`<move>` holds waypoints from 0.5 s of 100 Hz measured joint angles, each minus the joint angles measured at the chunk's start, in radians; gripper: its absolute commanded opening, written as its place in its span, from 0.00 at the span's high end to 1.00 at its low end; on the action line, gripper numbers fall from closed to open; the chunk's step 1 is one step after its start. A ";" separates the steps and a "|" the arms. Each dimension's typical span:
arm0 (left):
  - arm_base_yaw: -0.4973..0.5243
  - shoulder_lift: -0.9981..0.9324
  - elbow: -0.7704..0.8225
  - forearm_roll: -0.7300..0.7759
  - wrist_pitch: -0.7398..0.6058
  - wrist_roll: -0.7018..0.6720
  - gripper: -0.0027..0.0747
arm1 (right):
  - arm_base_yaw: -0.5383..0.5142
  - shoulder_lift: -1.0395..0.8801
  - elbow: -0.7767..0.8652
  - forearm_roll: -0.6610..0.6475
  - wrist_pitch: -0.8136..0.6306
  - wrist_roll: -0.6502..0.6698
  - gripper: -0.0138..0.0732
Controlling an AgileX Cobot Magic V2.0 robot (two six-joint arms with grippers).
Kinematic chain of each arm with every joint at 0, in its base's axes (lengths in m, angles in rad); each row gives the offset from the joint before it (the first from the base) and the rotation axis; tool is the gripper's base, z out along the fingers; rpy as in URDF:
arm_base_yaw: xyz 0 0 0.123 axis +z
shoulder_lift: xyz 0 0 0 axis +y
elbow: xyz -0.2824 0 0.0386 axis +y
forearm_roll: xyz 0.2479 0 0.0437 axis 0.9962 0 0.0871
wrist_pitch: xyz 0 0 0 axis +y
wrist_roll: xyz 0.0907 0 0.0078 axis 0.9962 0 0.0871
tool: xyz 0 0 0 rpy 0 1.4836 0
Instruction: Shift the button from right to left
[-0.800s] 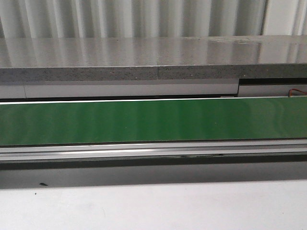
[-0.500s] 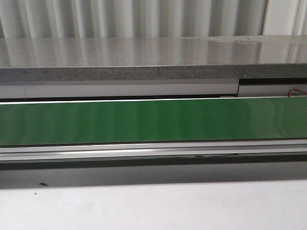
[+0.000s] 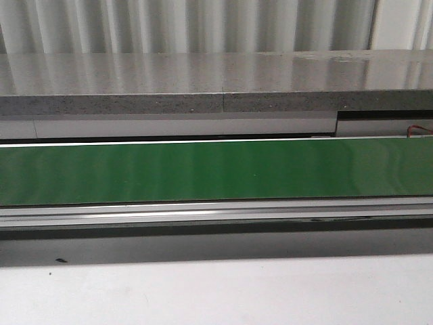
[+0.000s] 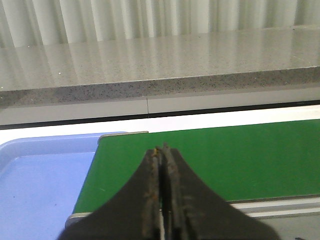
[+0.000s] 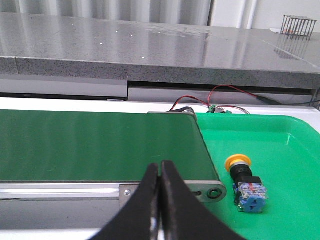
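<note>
The button [image 5: 245,182], with a yellow cap and a blue-grey block, lies on its side in the green tray [image 5: 280,150], seen only in the right wrist view. My right gripper [image 5: 161,165] is shut and empty, over the near edge of the green belt [image 5: 100,145], apart from the button. My left gripper [image 4: 161,149] is shut and empty over the belt's other end [image 4: 225,155], beside the blue tray [image 4: 40,175]. Neither gripper nor the button shows in the front view.
The green conveyor belt [image 3: 216,169] runs across the front view, with a metal rail [image 3: 216,213] along its near side. A grey stone counter [image 3: 216,81] stands behind it. Red and black wires [image 5: 210,102] lie behind the green tray. A wire cage [image 5: 297,25] stands on the counter.
</note>
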 measured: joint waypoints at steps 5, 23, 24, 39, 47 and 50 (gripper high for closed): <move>0.000 0.000 0.000 0.000 0.000 0.000 0.99 | 0.000 0.000 0.000 0.000 0.000 0.000 0.92; 0.000 0.000 0.000 0.000 0.000 0.000 0.99 | 0.000 0.000 -0.036 0.000 0.101 0.000 0.92; 0.000 0.000 0.000 0.000 0.000 0.000 0.99 | 0.000 0.000 -0.045 0.000 0.116 0.000 0.92; 0.000 0.000 0.000 0.000 0.000 0.000 0.99 | 0.000 0.043 -0.169 0.000 0.289 0.000 0.92; 0.000 0.000 0.000 0.000 0.000 0.000 0.99 | 0.000 0.095 -0.251 0.000 0.380 0.000 0.92; 0.000 0.000 0.000 0.000 0.000 0.000 0.99 | 0.000 0.115 -0.278 0.000 0.418 0.000 0.92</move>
